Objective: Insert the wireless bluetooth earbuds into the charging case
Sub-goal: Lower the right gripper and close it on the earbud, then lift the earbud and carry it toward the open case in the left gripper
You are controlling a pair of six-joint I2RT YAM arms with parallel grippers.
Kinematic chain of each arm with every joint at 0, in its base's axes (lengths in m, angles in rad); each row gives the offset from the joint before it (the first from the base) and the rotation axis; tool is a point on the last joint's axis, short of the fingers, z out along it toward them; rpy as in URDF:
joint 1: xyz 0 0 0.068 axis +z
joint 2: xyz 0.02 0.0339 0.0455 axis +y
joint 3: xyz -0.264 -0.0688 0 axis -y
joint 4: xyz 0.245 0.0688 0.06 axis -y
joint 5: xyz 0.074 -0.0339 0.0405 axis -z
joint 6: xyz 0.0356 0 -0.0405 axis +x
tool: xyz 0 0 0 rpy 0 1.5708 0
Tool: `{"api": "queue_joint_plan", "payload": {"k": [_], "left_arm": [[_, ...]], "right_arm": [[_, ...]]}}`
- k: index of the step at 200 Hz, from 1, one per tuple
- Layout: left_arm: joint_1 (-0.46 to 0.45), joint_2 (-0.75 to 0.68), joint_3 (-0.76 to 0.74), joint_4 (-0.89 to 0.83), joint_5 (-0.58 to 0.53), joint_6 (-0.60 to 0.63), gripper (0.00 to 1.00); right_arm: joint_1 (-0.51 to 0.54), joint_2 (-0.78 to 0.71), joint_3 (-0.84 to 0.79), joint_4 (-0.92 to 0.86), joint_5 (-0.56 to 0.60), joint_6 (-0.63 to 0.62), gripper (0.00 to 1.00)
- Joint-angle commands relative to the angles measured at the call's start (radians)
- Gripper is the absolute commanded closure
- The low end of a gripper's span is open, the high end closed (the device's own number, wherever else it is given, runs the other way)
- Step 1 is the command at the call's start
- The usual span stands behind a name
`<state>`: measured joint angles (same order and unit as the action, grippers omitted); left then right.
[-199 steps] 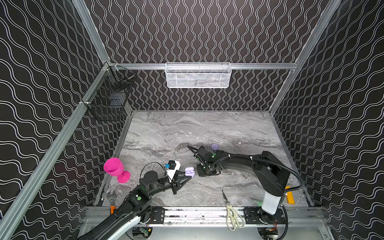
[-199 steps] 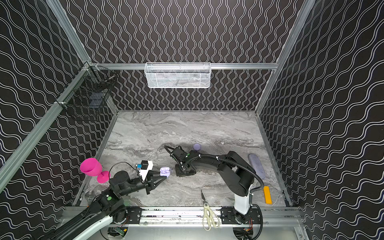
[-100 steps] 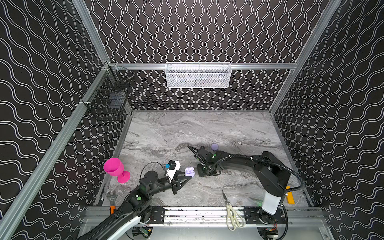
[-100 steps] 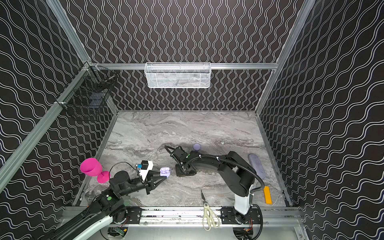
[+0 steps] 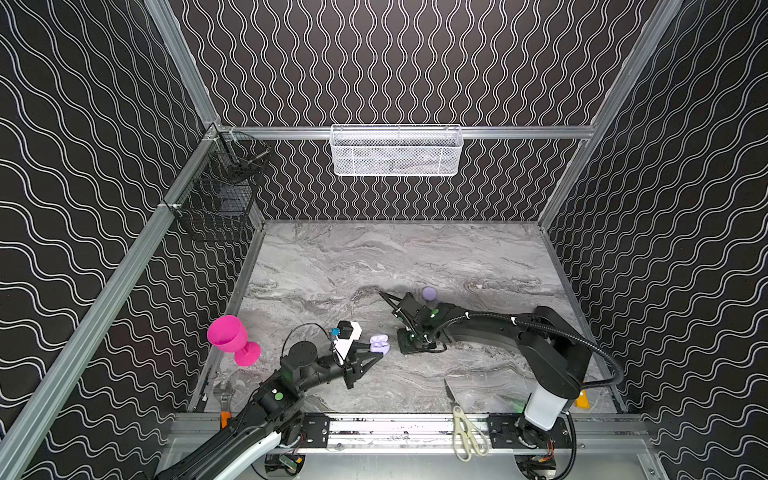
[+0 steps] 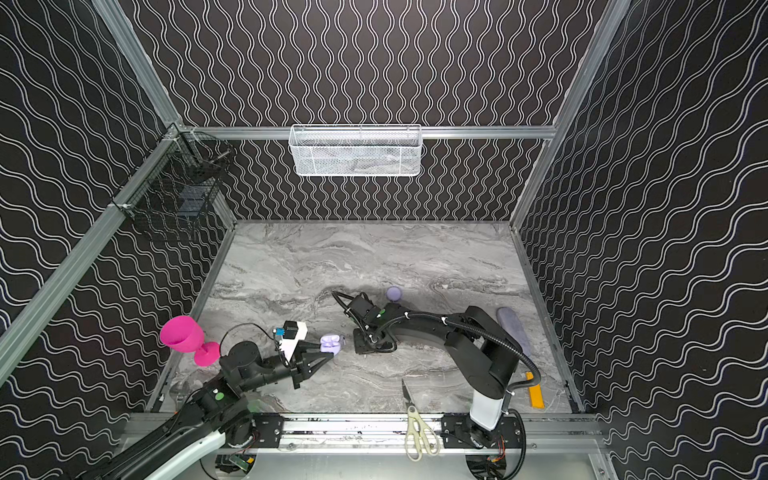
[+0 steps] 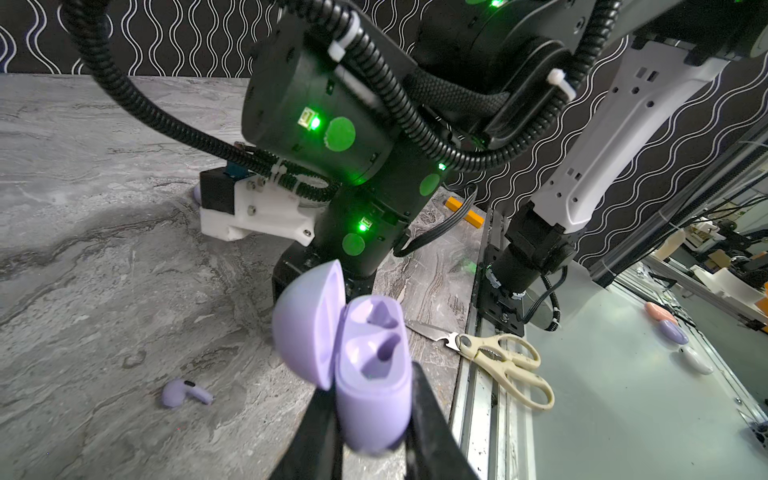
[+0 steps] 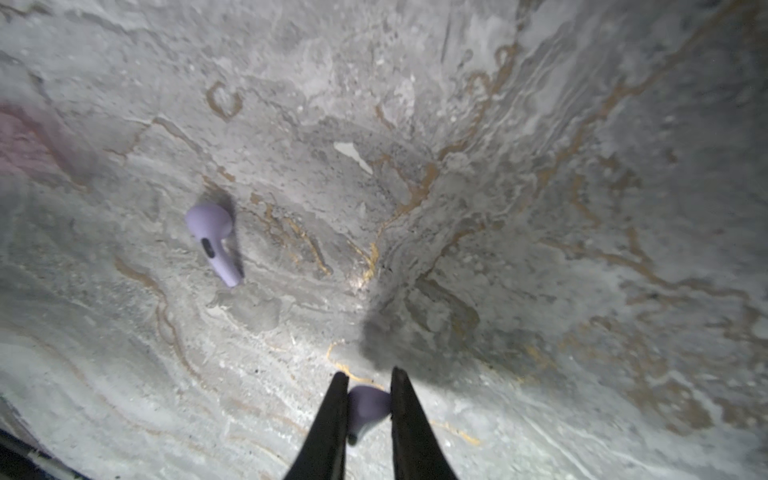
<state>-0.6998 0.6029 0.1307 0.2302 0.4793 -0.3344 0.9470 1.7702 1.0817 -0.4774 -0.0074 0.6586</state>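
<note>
The lavender charging case [image 7: 374, 374] hangs well above the table with its lid open and both sockets empty. My left gripper [image 7: 374, 399] is shut on its lower body; both top views show the case [image 5: 379, 344] [image 6: 331, 343] at the front left of centre. Right of the case my right gripper [image 8: 369, 380] points straight down at the table. It is closing on one small lavender earbud [image 8: 368, 405] that touches the marble. A second earbud [image 8: 212, 243] lies loose on the table beside it and also shows in the left wrist view [image 7: 183, 392].
A pink goblet [image 5: 230, 336] stands at the left edge. Cream scissors [image 5: 463, 424] lie across the front rail. A lavender puck [image 5: 429, 293] sits behind the right wrist. An orange bar [image 6: 535, 395] and a grey oblong [image 6: 513, 328] lie far right. Two baskets [image 5: 395, 151] [image 5: 220, 195] hang on the walls.
The right jaws have narrowed onto the earbud. The right elbow has moved to the right. Neither the left arm nor the case has visibly shifted.
</note>
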Motion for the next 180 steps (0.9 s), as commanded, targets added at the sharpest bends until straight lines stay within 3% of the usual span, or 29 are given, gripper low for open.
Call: {"api": "queue_joint_plan", "payload": {"k": [1, 180], "left_arm": [[0.000, 0.004, 0.007, 0.028, -0.010, 0.011, 0.78], [0.000, 0.064, 0.012, 0.039, -0.054, 0.009, 0.78]], "right_arm": [[0.001, -0.023, -0.007, 0.020, 0.032, 0.021, 0.80], [0.003, -0.253, -0.078, 0.101, 0.150, 0.026, 0.83]]}}
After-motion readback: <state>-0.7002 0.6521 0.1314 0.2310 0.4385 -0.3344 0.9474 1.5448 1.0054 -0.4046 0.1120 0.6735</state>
